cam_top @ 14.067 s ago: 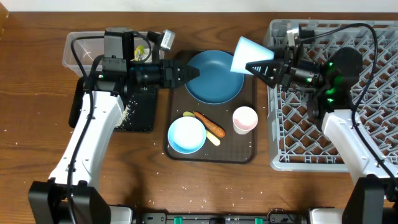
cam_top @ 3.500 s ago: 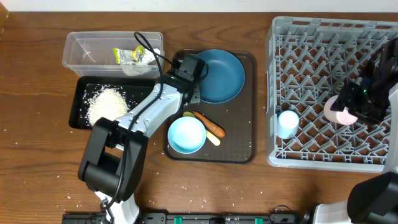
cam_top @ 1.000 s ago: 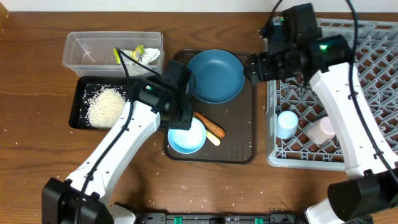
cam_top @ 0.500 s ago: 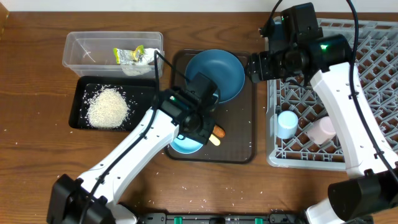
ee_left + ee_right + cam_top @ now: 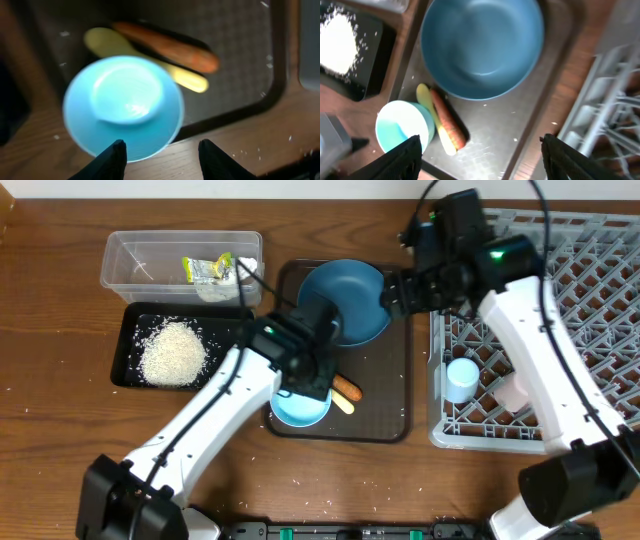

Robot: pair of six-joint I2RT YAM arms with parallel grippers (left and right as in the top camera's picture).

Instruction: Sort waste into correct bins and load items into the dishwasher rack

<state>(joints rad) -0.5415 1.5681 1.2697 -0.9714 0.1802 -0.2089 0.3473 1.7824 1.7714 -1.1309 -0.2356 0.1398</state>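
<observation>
Bowl point(image 5: 122, 107) sits on brown tray point(image 5: 240, 50) near its edge, carrot point(image 5: 175, 47) & spoon point(image 5: 102, 42) just beside. Left gripper point(image 5: 162, 157) hovers over bowl, fingers apart, empty. Right gripper point(image 5: 482, 160) above plate point(image 5: 482, 47), also spread, holding nothing.

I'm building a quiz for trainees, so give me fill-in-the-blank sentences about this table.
The clear tub holds the crumpled ___.
The black tray holds a pile of ___.
The carrot piece lies beside the pale yellow ___.
The blue cup sits in the grey ___.
Missing words: wrapper, rice, spoon, rack.
</observation>
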